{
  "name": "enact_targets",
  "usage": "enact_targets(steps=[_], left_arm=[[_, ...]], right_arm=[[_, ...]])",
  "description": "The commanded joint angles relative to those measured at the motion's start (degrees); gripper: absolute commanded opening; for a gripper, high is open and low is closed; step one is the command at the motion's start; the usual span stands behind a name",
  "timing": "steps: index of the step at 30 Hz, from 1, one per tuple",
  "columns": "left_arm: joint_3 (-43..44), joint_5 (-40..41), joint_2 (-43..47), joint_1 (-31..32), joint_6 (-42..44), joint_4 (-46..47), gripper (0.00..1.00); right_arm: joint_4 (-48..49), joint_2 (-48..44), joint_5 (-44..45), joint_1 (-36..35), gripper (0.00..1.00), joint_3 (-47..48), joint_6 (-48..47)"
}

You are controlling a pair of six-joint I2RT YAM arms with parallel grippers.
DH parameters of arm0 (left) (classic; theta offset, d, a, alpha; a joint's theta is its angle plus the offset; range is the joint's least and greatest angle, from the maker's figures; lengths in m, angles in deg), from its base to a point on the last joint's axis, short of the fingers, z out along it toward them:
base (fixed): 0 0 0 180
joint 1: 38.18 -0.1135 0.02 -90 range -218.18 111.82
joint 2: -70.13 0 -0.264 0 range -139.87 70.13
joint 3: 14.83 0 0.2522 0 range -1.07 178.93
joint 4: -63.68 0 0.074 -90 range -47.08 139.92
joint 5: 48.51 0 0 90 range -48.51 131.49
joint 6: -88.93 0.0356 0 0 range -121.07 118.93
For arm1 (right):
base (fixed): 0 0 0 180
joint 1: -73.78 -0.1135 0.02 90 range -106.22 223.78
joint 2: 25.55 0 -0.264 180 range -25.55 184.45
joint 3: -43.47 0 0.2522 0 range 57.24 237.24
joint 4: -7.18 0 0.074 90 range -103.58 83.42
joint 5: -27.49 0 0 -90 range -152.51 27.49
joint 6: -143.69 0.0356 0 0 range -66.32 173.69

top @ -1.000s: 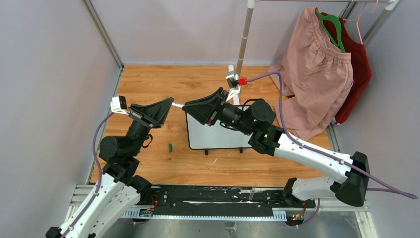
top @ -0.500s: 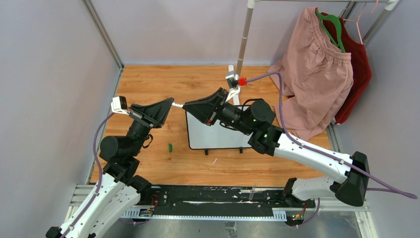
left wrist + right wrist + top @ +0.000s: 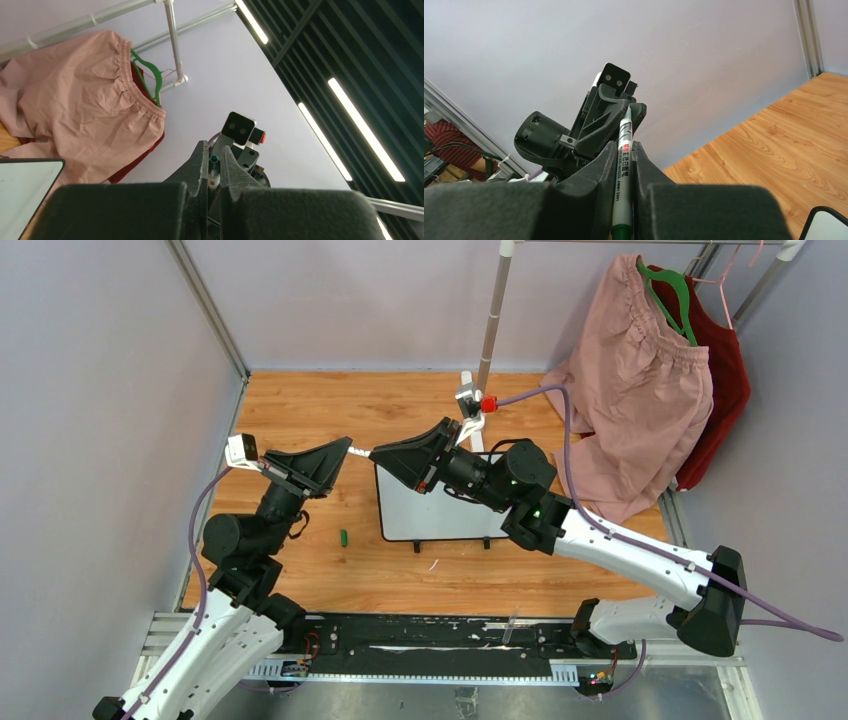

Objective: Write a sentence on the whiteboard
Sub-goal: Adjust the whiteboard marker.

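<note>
The whiteboard [image 3: 440, 516] lies flat on the wooden table, partly under my right arm. Its visible surface is blank and no sentence shows. Its corner also shows in the left wrist view [image 3: 25, 192] and the right wrist view [image 3: 826, 225]. My two grippers meet tip to tip above the table, left of the board. My right gripper [image 3: 374, 453] [image 3: 625, 146] is shut on a white marker [image 3: 623, 170] with a green end. The marker [image 3: 361, 451] bridges the gap into my left gripper [image 3: 347, 447] [image 3: 215, 150], which is shut on its other end [image 3: 214, 172].
A small green cap [image 3: 343, 537] lies on the table left of the board. A clothes rack pole [image 3: 492, 320] stands at the back, with a pink garment [image 3: 635, 390] and a red one [image 3: 722, 380] on hangers at the back right. Grey walls enclose the table.
</note>
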Motion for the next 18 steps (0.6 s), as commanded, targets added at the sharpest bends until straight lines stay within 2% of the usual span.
enact_targets(steps=[1,3,5,10,14,18], left_arm=[[0.1,0.0,-0.2,0.5,1.3,1.5,0.00],[0.0,0.1,-0.2,0.5,1.3,1.5,0.00],[0.0,0.2,-0.1,0.5,1.2,1.5,0.00],[-0.2,0.5,-0.1,0.5,0.8,1.5,0.00],[-0.1,0.1,-0.2,0.5,0.8,1.5,0.00],[-0.1,-0.2,-0.4,0.5,0.5,1.5,0.00]], right_arm=[[-0.4,-1.1,-1.6,-0.3,0.02,1.5,-0.6],[-0.3,-1.2,-1.9,-0.4,0.15,1.4,-0.6],[0.2,-1.2,-1.8,-0.3,0.24,1.3,-0.5],[0.6,-1.1,-1.7,-0.4,0.32,1.4,-0.7],[0.5,-0.9,-1.6,-0.3,0.30,1.6,-0.7],[0.7,-0.9,-1.6,-0.4,0.14,1.7,-0.7]])
